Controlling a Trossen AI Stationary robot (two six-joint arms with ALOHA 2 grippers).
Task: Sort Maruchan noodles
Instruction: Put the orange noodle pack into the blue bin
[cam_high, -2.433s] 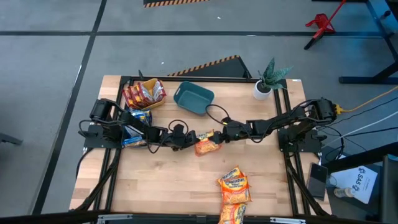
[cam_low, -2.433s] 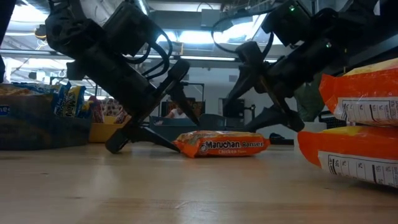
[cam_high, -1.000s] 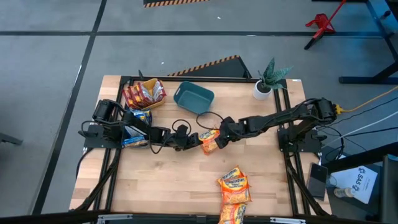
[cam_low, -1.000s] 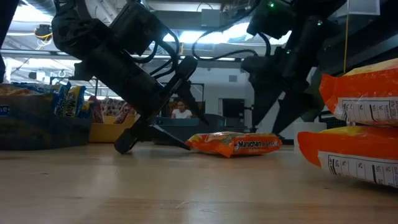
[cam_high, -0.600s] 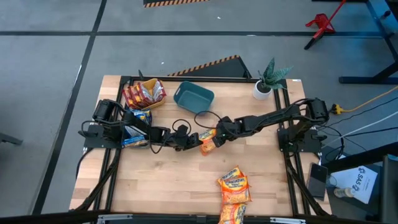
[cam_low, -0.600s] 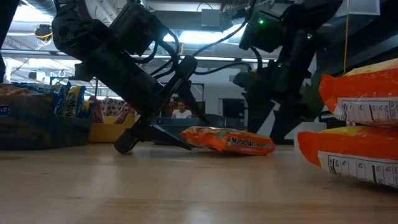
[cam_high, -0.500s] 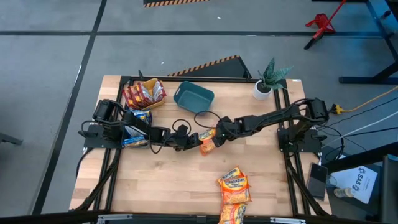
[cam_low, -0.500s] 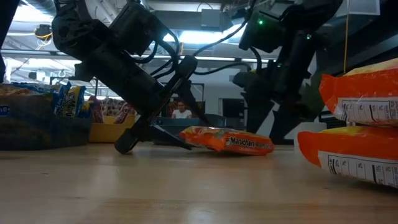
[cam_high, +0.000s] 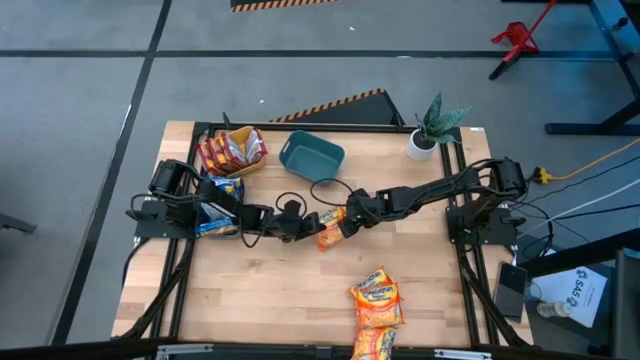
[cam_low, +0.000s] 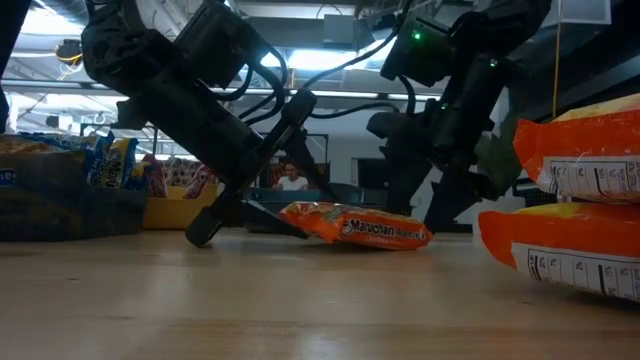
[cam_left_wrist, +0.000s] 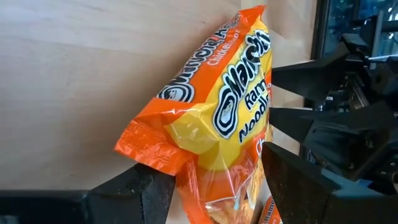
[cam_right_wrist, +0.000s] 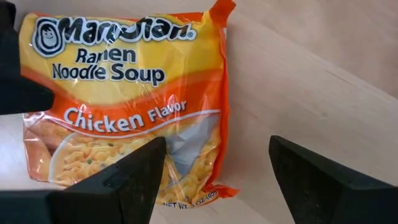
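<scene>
— Arms first, then: how do they sit?

— Both reach low across the wooden table (cam_high: 260, 290) and meet near its middle. The left gripper (cam_high: 308, 226) comes in at a slant, fingers spread, with an orange noodle packet (cam_high: 331, 228) lying between its fingertips (cam_left_wrist: 149, 186). One end of that packet is propped up against the left fingers; I can't say they pinch it.

— And the other one?

— The right gripper (cam_high: 347, 218) is stretched out long from its base, fingers apart too, nosed up to the far edge of the same packet. From its wrist the packet lies just ahead of the open fingers (cam_right_wrist: 134, 168), not between them.

— Any print you can read?

— "Maruchan Ramen Noodle Soup, Chicken Flavor", black on yellow and white on orange. More orange packets (cam_high: 376, 297) are stacked well in front of the right gripper, toward the table's front edge. Red packets (cam_high: 228, 150) and a blue one (cam_high: 218, 190) sit back by the left arm's base.
</scene>
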